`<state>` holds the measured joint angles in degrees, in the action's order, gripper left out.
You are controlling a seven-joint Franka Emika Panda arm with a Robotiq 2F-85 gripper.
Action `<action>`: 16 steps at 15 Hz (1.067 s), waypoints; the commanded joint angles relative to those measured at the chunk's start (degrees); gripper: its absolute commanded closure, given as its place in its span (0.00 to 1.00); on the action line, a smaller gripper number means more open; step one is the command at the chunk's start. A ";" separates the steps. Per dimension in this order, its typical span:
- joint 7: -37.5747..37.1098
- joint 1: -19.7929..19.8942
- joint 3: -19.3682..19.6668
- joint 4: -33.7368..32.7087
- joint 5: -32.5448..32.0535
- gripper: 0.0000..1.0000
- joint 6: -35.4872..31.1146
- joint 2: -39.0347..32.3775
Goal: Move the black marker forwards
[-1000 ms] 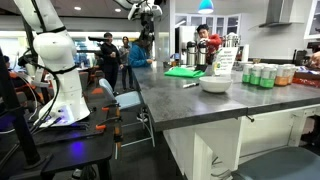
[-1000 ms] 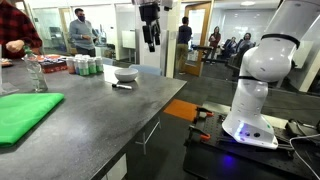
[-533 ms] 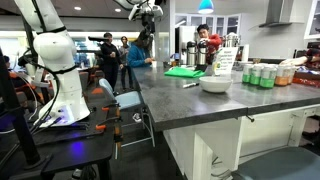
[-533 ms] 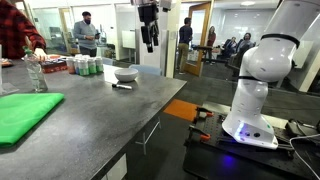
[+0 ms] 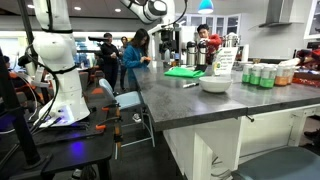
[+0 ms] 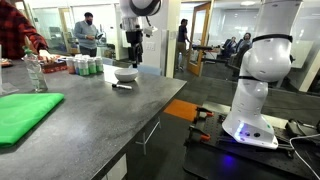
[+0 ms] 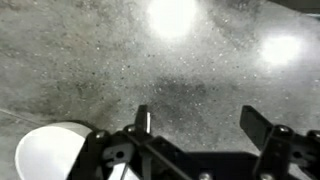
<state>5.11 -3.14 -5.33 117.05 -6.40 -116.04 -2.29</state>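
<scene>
The black marker point(image 5: 190, 84) is a thin white stick with a black cap lying flat on the grey counter just beside the white bowl point(image 5: 214, 83). Both also show in an exterior view, the marker point(image 6: 122, 86) in front of the bowl point(image 6: 126, 74). My gripper point(image 6: 132, 60) hangs from the arm, pointing down, a short way above the bowl and marker. In the wrist view the gripper point(image 7: 198, 122) is open and empty over bare counter, with the bowl's rim point(image 7: 45, 155) at the lower left. The marker is mostly out of sight in the wrist view.
A green cloth point(image 6: 25, 112) lies on the counter point(image 6: 100, 115), also seen in an exterior view point(image 5: 183, 71). Several cans point(image 5: 262, 75) and a sign stand past the bowl. A water bottle point(image 6: 35, 75) stands near the cans point(image 6: 85, 66). People stand behind. The counter edge drops toward the robot base point(image 6: 250, 110).
The arm has swung over and come down from high above the counter, so the gripper now hangs just above the bowl and marker. The marker and bowl have not moved.
</scene>
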 commanded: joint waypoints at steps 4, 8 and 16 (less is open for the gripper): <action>8.51 1.44 1.34 -11.11 3.16 0.00 -2.47 -14.21; 9.38 1.91 1.22 -16.81 3.29 0.00 -1.64 -20.26; 9.97 3.51 1.04 -22.29 5.46 0.17 -1.93 -27.96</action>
<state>13.63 -0.44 -3.91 97.09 -2.52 -119.43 -28.32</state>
